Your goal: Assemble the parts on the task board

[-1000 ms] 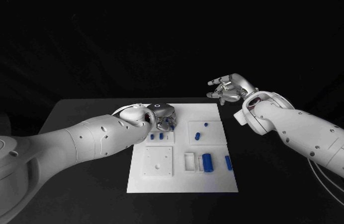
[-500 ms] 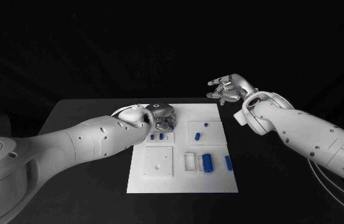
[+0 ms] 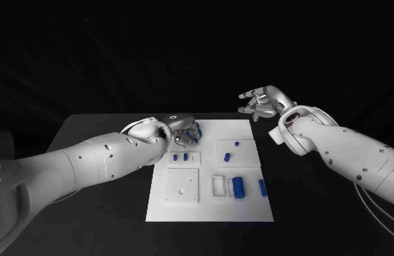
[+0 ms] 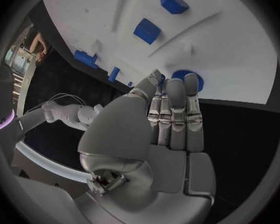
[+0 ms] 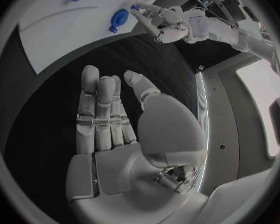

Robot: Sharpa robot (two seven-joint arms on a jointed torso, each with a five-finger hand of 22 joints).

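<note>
The task board [image 3: 209, 202] lies in the middle of the black table [image 3: 98, 125], and most of the assembly looks undone: a blue cylinder [image 3: 238, 186] rests in the near right area beside a white holder, a slimmer blue piece [image 3: 263, 188] lies just right of it, two small blue parts [image 3: 180, 156] sit on the left middle plate, and further small blue pieces [image 3: 226, 156] lie on the right middle plate. A round blue part [image 4: 189, 79] sits at the far left corner of the board, at the fingertips of the left hand [image 3: 187, 132]. The left wrist view shows those fingers bent and pressed together over the round part; whether they actually grip it cannot be told. The right hand [image 3: 263, 103] hovers off the board's far right corner, palm open, fingers loosely apart, holding nothing
</note>
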